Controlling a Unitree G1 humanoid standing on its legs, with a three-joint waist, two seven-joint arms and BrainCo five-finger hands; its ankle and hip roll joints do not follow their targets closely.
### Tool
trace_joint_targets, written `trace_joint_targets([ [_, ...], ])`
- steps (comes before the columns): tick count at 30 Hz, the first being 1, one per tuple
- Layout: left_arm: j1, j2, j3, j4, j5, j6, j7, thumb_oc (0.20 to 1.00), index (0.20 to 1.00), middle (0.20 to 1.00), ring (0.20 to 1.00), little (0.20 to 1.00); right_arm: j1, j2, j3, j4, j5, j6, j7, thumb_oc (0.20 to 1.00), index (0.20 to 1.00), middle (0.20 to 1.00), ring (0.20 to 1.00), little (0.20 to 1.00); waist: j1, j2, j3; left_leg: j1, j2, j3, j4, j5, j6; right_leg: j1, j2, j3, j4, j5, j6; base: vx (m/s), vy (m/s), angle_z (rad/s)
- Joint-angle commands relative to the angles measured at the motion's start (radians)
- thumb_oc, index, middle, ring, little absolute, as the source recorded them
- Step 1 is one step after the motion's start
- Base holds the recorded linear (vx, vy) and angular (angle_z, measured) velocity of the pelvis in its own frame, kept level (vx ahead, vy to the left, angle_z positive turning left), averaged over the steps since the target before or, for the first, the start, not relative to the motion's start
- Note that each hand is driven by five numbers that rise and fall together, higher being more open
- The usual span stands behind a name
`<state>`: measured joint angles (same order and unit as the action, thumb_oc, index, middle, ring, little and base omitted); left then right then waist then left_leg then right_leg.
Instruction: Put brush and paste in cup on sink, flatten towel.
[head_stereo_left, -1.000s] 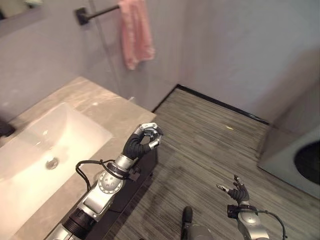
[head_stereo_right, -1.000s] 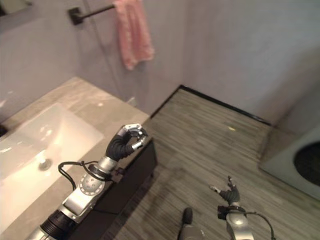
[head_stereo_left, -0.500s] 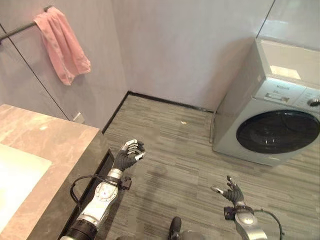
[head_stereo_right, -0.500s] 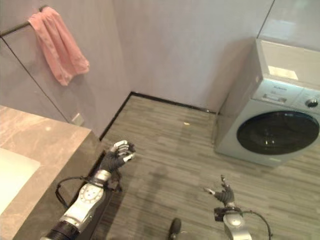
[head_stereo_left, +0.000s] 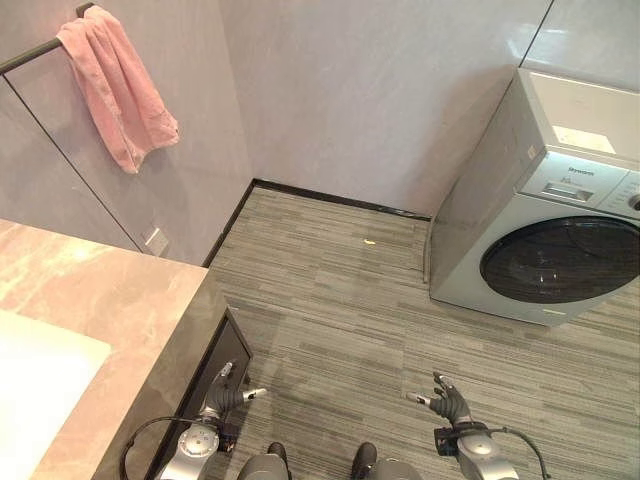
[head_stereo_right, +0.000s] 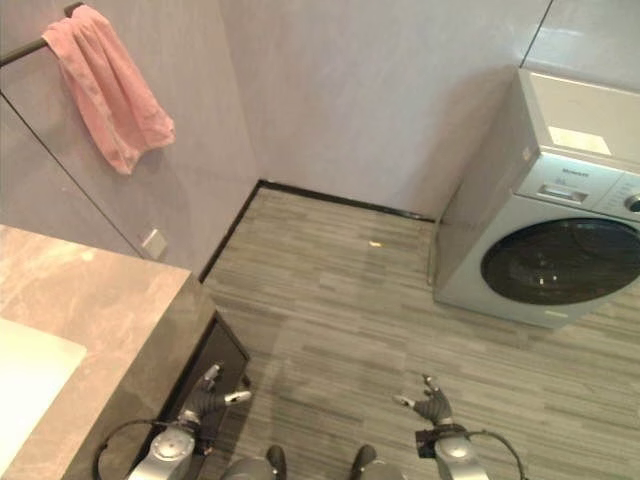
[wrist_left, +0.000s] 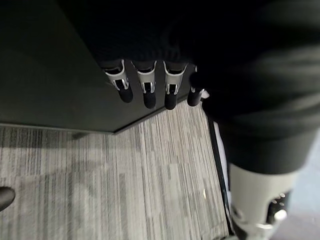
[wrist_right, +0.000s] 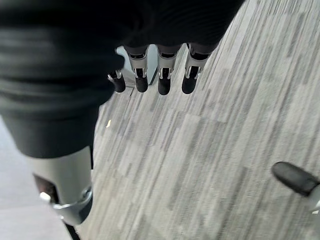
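Now both arms hang low beside the counter (head_stereo_left: 120, 300), lower than half a second ago, when the left hand (head_stereo_left: 228, 394) was raised near the counter's end; it has dropped to the foot of the dark cabinet front (head_stereo_left: 205, 372) under the counter, fingers relaxed and loosely extended, holding nothing; its wrist view shows the fingers (wrist_left: 145, 92) straight against the dark cabinet face and the striped floor (wrist_left: 125, 190); right hand (head_stereo_left: 446, 402) well out from the counter over the floor, fingers spread and empty, much as before; its wrist view shows straight fingers (wrist_right: 164, 80) over bare floor. Pink towel (head_stereo_left: 115, 85) hangs bunched on the black rail (head_stereo_left: 30, 55) on the wall above the counter, untouched, not flattened; white sink (head_stereo_left: 40, 390) basin set in the counter; washing machine (head_stereo_left: 545, 215) against the wall, far across the floor from the counter. View has shifted since the earlier frame; towel and machine keep their places relative to the counter.
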<state>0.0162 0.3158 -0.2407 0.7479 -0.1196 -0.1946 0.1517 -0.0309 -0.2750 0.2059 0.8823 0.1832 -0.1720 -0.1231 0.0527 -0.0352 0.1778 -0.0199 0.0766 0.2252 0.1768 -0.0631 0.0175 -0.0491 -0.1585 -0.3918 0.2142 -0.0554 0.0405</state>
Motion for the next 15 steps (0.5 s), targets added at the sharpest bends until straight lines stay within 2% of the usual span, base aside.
trace_joint_targets([
  [1,-0.057,0.020,0.023,-0.050,-0.026,-0.042,0.032,1.000,1.000,1.000,1.000,1.000,-0.070,-0.015,0.009,-0.050,0.023,-0.029,0.017,1.000,1.000,1.000,1.000,1.000,0.011,-0.022,0.034,-0.110,-0.020,-0.022,0.214,-0.081,0.014,0.018,-0.016,-0.031,0.184,-0.087,0.064,-0.02,0.056,0.08],
  [4,-0.069,0.013,0.021,-0.046,-0.017,-0.045,0.049,1.000,1.000,1.000,1.000,1.000,-0.077,-0.011,0.006,-0.061,0.025,-0.035,0.009,1.000,1.000,1.000,1.000,1.000,0.011,-0.024,0.041,-0.138,-0.017,-0.027,0.279,-0.122,0.021,0.007,-0.022,-0.036,0.211,-0.114,0.057,0.02,0.029,0.11],
  [7,-0.073,-0.004,0.026,-0.015,-0.037,-0.046,0.056,1.000,1.000,1.000,1.000,1.000,-0.080,-0.008,0.003,-0.033,0.030,-0.039,-0.003,1.000,1.000,1.000,1.000,1.000,0.014,-0.023,0.032,-0.131,-0.022,-0.027,0.262,-0.122,0.028,0.022,-0.015,-0.034,0.167,-0.108,0.055,0.11,0.054,0.04],
  [10,-0.053,0.000,0.018,-0.037,-0.050,-0.048,0.036,1.000,1.000,1.000,1.000,1.000,-0.062,-0.012,-0.009,-0.038,0.051,-0.040,-0.005,1.000,1.000,1.000,1.000,1.000,0.017,-0.021,0.019,-0.110,-0.040,-0.028,0.204,-0.097,0.027,0.041,-0.009,-0.027,0.114,-0.079,0.067,0.12,0.088,-0.06],
  [11,-0.043,0.003,0.018,-0.050,-0.052,-0.048,0.031,1.000,1.000,1.000,1.000,1.000,-0.056,-0.015,-0.016,-0.038,0.051,-0.040,-0.004,1.000,1.000,1.000,1.000,1.000,0.019,-0.019,0.016,-0.095,-0.051,-0.027,0.164,-0.091,0.030,0.036,-0.017,-0.024,0.115,-0.051,0.085,0.13,0.171,-0.06],
  [13,-0.021,0.011,0.024,-0.071,-0.065,-0.046,0.008,1.000,1.000,1.000,1.000,1.000,-0.054,-0.023,-0.023,-0.027,0.021,-0.029,-0.006,1.000,1.000,1.000,1.000,1.000,0.024,-0.013,0.025,-0.048,-0.077,-0.017,0.099,-0.079,0.047,-0.009,-0.064,-0.015,0.208,0.069,0.145,0.14,0.230,-0.04],
  [15,-0.004,0.015,0.033,-0.078,-0.091,-0.051,-0.012,1.000,1.000,1.000,1.000,1.000,-0.060,-0.029,-0.026,-0.032,-0.005,-0.016,-0.006,1.000,1.000,1.000,1.000,1.000,0.015,0.000,0.041,-0.007,-0.088,-0.012,0.056,-0.081,0.066,-0.057,-0.092,0.005,0.315,0.140,0.163,0.15,0.232,-0.25],
])
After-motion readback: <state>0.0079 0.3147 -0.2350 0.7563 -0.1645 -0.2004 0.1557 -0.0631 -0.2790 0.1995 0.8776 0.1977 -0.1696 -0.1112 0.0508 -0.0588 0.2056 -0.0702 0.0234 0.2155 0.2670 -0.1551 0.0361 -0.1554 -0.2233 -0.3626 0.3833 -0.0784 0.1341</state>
